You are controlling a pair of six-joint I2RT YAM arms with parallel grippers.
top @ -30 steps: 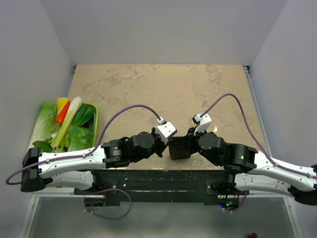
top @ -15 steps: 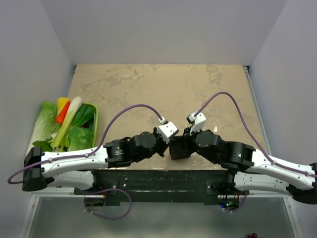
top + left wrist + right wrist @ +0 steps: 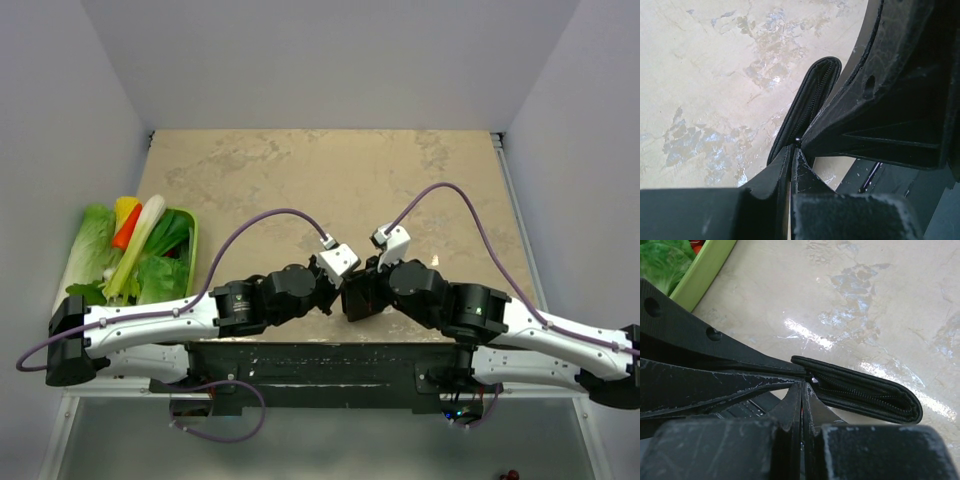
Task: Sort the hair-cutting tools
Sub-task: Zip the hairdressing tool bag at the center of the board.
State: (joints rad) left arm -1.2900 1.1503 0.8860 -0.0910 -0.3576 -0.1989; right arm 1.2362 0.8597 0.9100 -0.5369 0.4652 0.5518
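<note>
The hair-cutting tools are out of view. A black fabric case with a zip around its rim is held up in the air, closed, near the table's front edge, between my two grippers. Seen from the left wrist, the case runs away from my left gripper, which is shut with its tips at the small metal zip pull. From the right wrist, my right gripper is also shut, its tips just left of the zip pull at the end of the case. The two grippers' tips almost meet there. Nothing shows between either pair of fingers.
A green tray of vegetables stands at the left edge of the table, and its rim shows in the right wrist view. The black mounting bar runs along the near edge just in front of the case.
My right arm has shifted left, closing in on the case's end and the left gripper. The left arm has barely moved, and both grippers stay shut.
</note>
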